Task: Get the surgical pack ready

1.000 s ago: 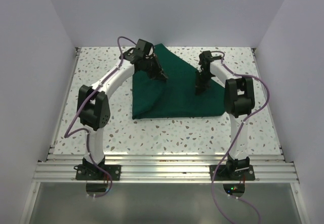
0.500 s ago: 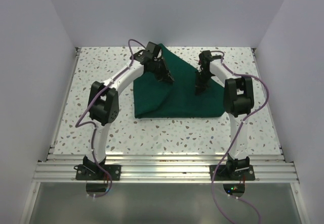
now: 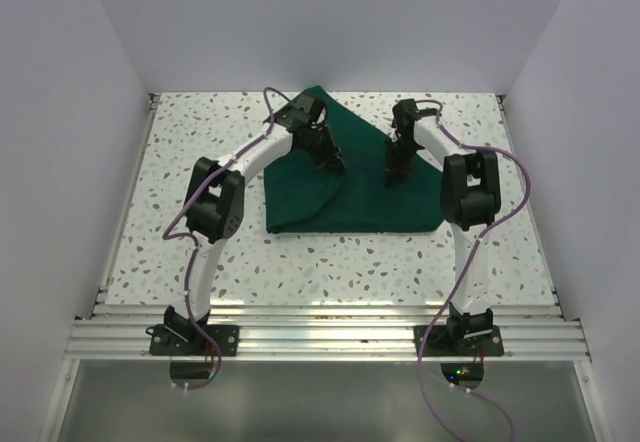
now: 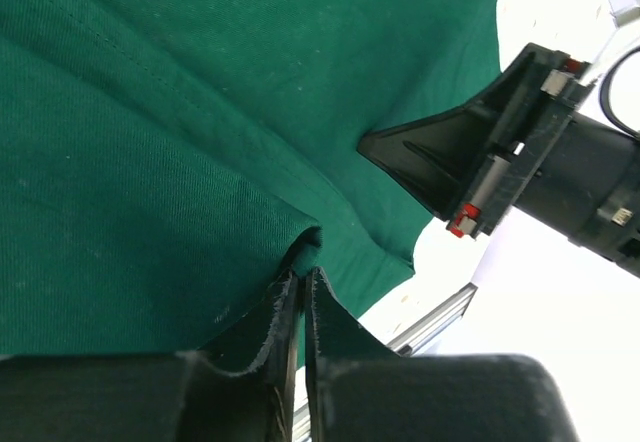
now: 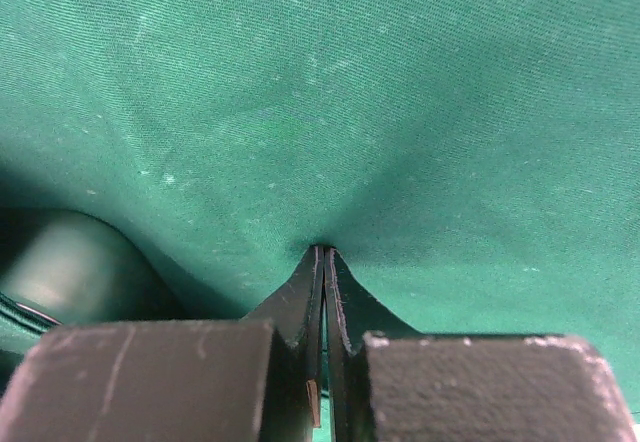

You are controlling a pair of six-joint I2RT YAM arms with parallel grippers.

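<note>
The surgical pack is a dark green cloth drape (image 3: 370,202) lying partly folded on the speckled table, its far corner near the back wall. My left gripper (image 3: 335,162) is shut on a raised fold of the drape (image 4: 150,112), and the cloth is tucked between its fingertips (image 4: 303,262). My right gripper (image 3: 395,174) stands upright to the right of it. Its jaws are shut, with the tips (image 5: 322,252) pressed down on the drape (image 5: 400,82), which dimples there. The right gripper also shows in the left wrist view (image 4: 440,162), touching the cloth.
The speckled table (image 3: 180,162) is walled in white on three sides. An aluminium rail (image 3: 320,332) runs along the near edge, where both arm bases are bolted. Purple cables loop off both arms.
My left gripper has moved to the right and slightly nearer, carrying the drape's left part over toward the middle. The right arm has not moved.
</note>
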